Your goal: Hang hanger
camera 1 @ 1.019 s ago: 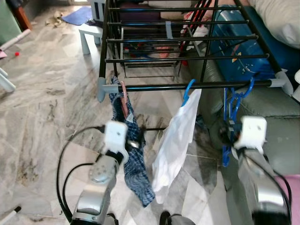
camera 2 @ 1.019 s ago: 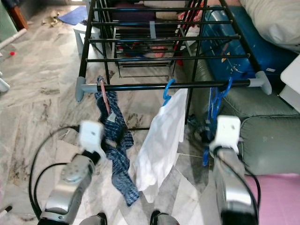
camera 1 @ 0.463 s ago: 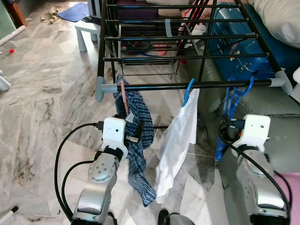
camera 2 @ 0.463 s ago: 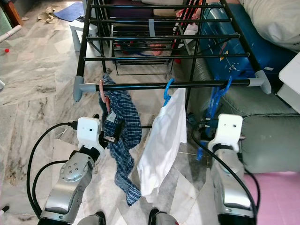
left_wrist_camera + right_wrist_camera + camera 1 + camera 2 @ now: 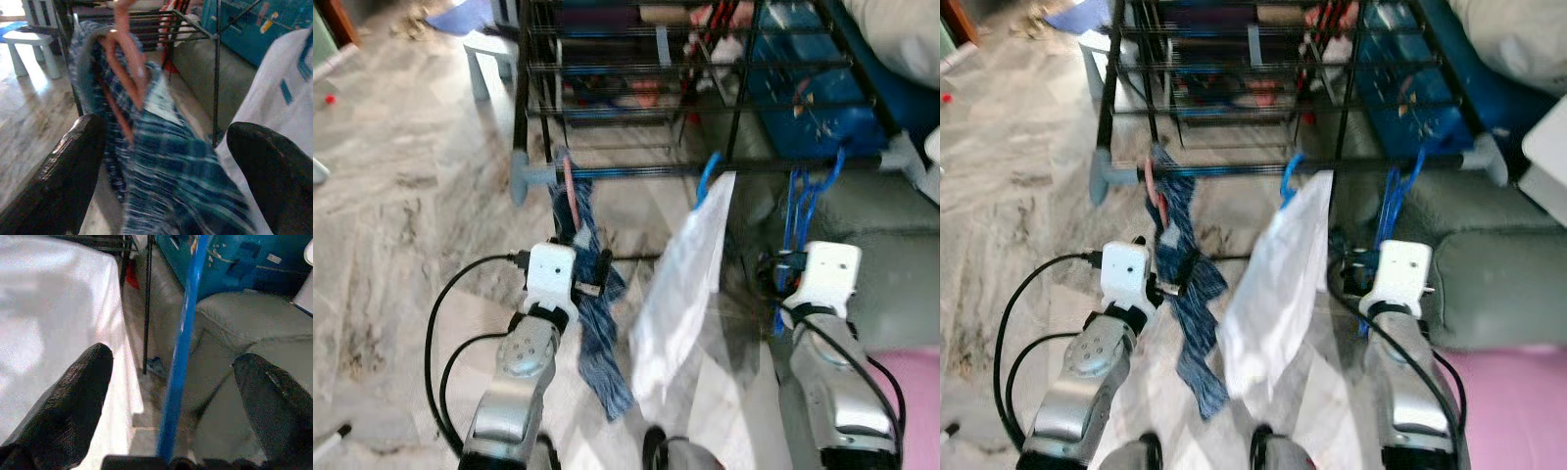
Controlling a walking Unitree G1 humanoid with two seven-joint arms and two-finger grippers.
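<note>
We see the blue hanger (image 5: 800, 201) hooked on the drying rack's front rail (image 5: 705, 169) near its right end, hanging just ahead of the right gripper (image 5: 171, 396); the right wrist view shows its blue bar running between the spread fingers (image 5: 63, 396), neither pad touching it. Head views blur, we can't tell contact there. Left gripper (image 5: 161, 161) is wide open around the plaid cloth (image 5: 592, 294) on a pink hanger (image 5: 124, 58) near the rail's left end. White shirt (image 5: 680, 284) on another blue hook (image 5: 707, 176) hangs mid-rail. Grey sofa (image 5: 1498, 284) sits beside the rack's right end, marble floor (image 5: 391, 235) under it.
</note>
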